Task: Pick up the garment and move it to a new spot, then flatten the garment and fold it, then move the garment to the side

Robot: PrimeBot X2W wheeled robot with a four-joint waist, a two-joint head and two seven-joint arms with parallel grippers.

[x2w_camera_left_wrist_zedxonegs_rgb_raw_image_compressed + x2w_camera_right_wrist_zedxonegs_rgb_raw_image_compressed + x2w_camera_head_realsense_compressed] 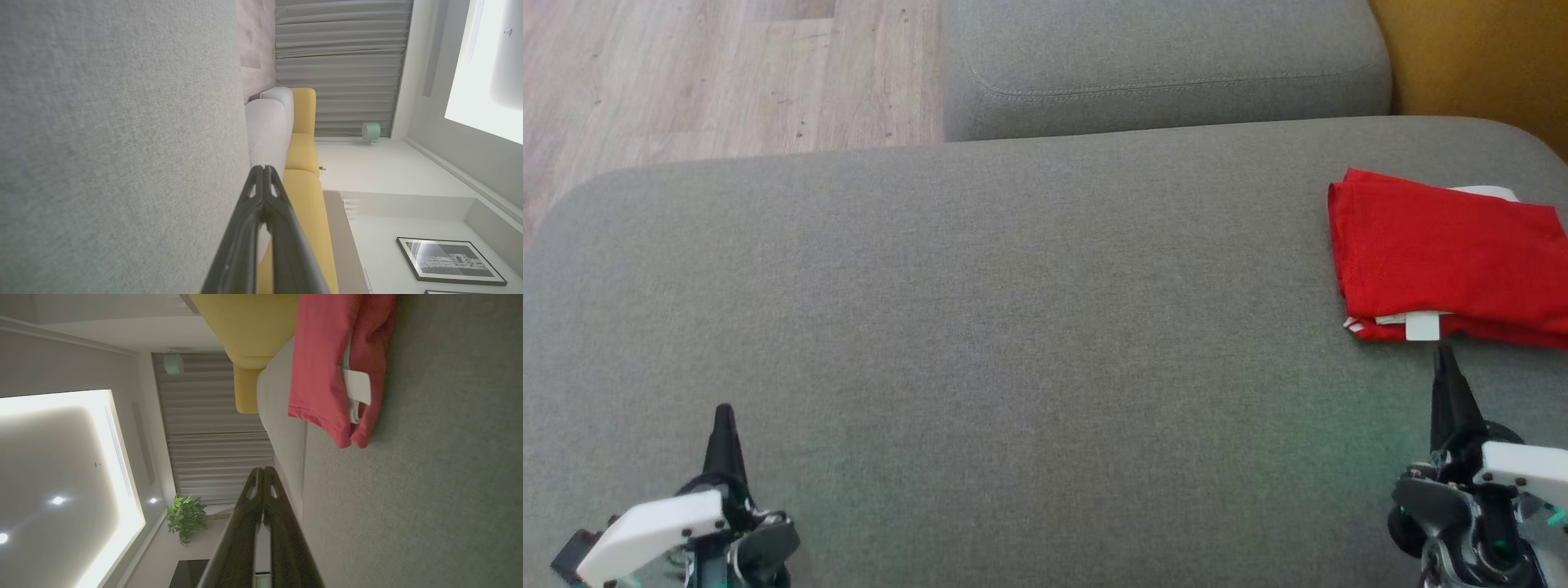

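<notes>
**Red garment folded at the seat's right end, both sets of jaws together and empty**

The garment (1445,253) lies folded into a flat rectangle on the grey seat (1013,286). A white tag (1421,325) pokes out from its near edge, and a strip of white shows at its far edge. The right gripper (1443,355) points at the garment's near edge, its tip just short of the tag and apart from the cloth. Its jaws are pressed together and hold nothing. The left gripper (723,416) is well apart from the garment, far to its left over bare seat. Its jaws are also together and empty. Beyond the garment are a grey back cushion (1160,65) and a yellow sofa (1478,57).
</notes>
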